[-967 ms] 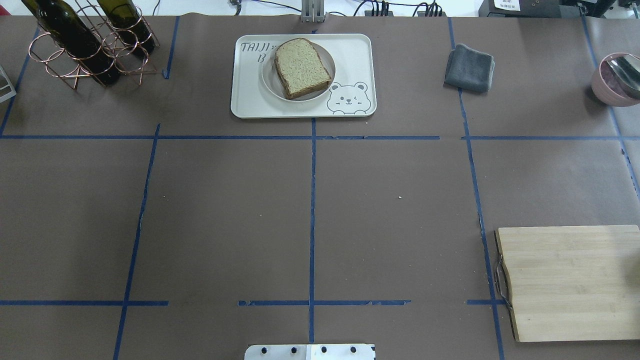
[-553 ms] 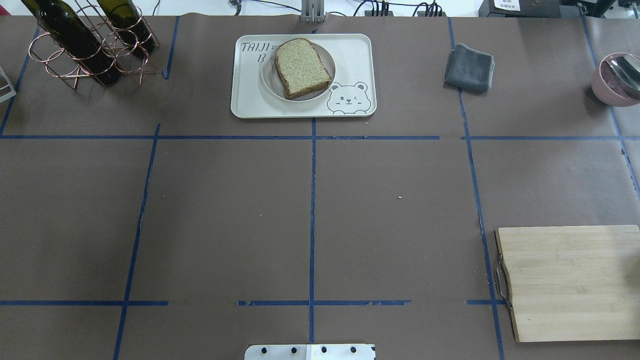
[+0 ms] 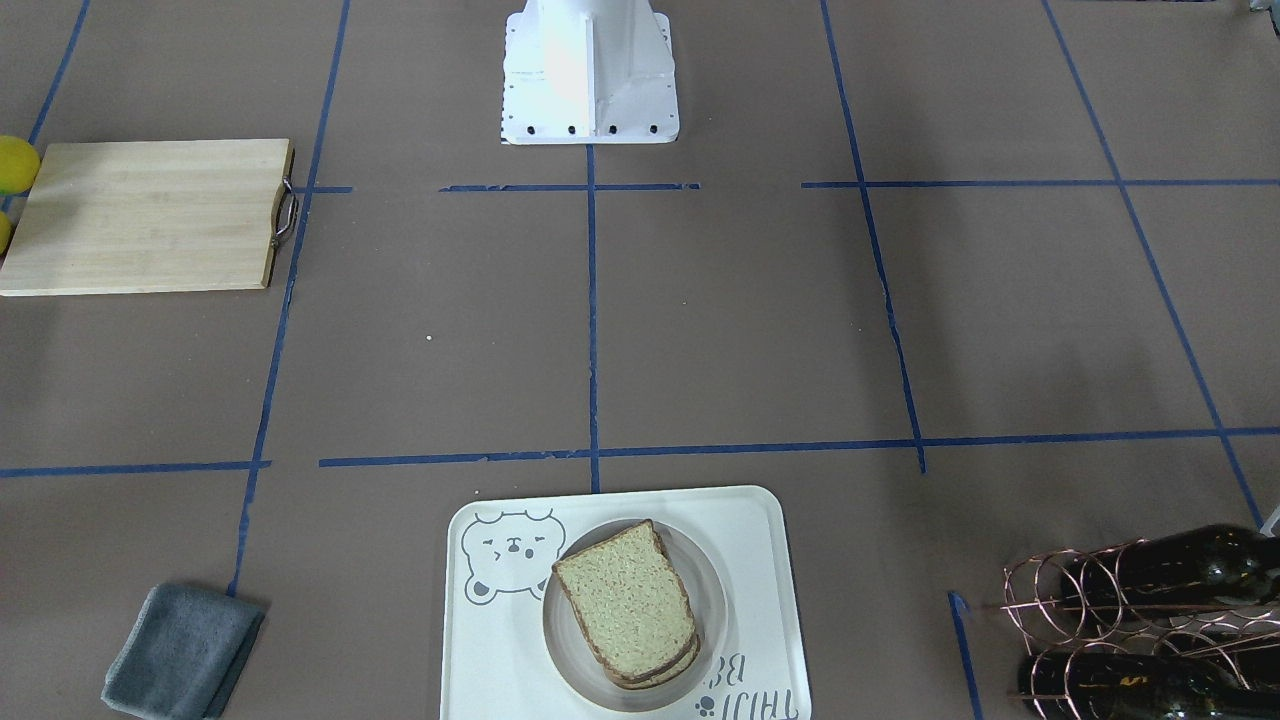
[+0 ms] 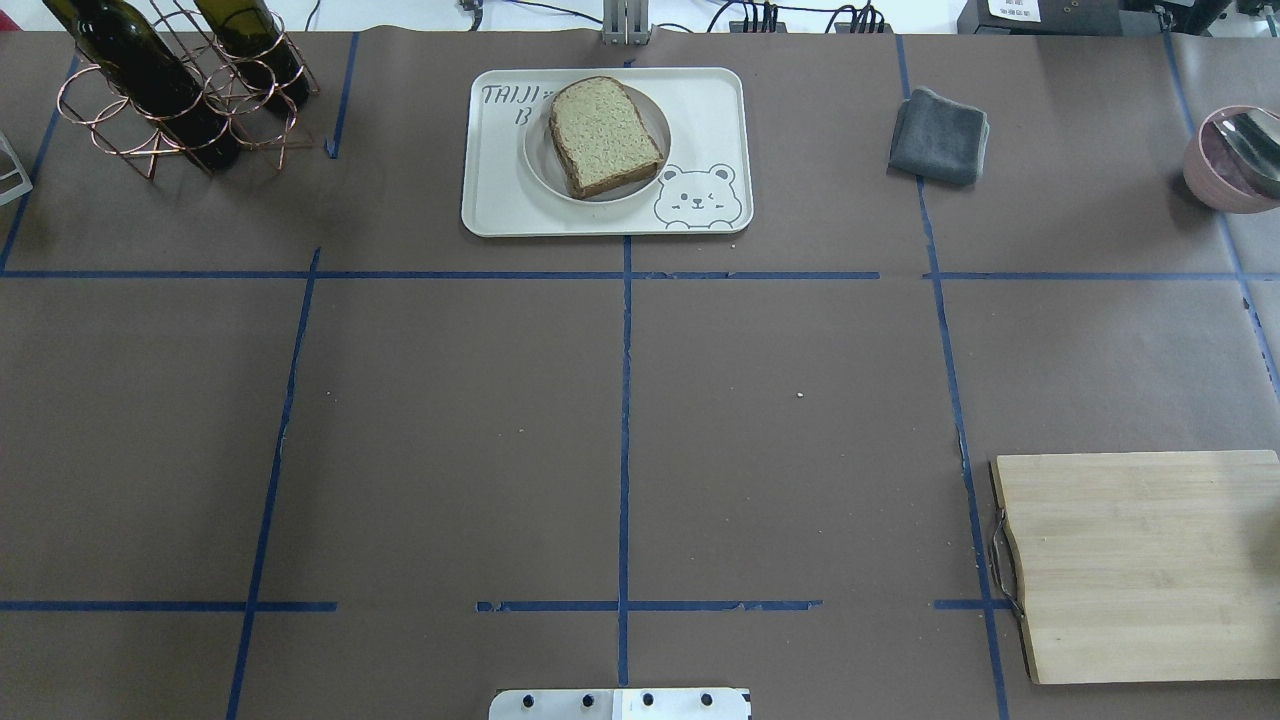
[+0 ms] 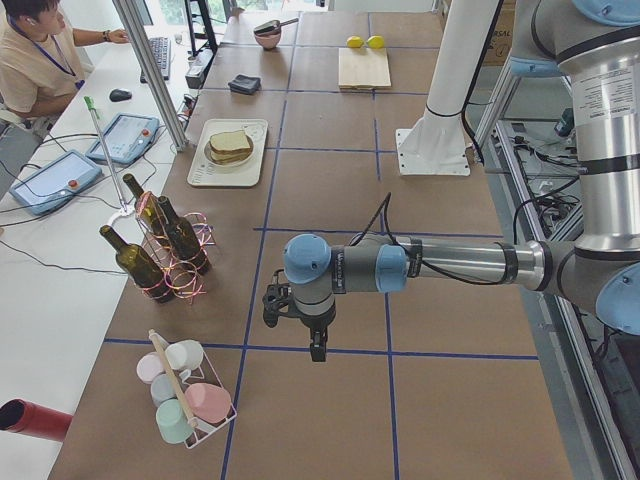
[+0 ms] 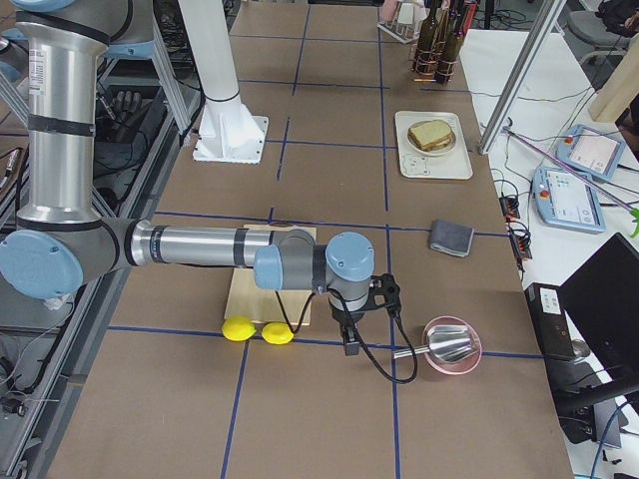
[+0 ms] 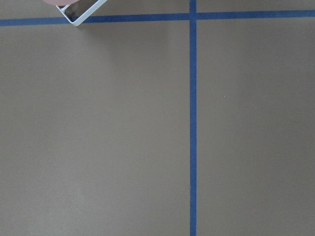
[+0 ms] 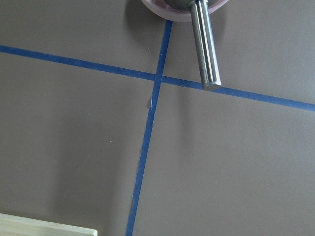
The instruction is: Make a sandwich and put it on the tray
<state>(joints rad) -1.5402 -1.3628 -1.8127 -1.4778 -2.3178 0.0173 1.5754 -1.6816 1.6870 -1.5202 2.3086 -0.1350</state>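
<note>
The sandwich (image 4: 605,135) lies on a round white plate (image 4: 540,165) on the cream tray (image 4: 720,100) with the bear drawing, at the far middle of the table. I see its top slice and a lower slice's edge (image 3: 660,675); the egg is hidden. My left gripper (image 5: 316,350) hangs over bare table far to the robot's left, beyond the wine rack. My right gripper (image 6: 351,344) hangs near the pink bowl, far to the robot's right. Both show only in the side views, so I cannot tell whether they are open or shut.
A copper rack with wine bottles (image 4: 170,85) stands far left. A grey cloth (image 4: 938,137) lies right of the tray. A pink bowl with a metal scoop (image 4: 1235,160) and a wooden cutting board (image 4: 1140,565) are at the right. Two lemons (image 6: 255,330) lie by the board.
</note>
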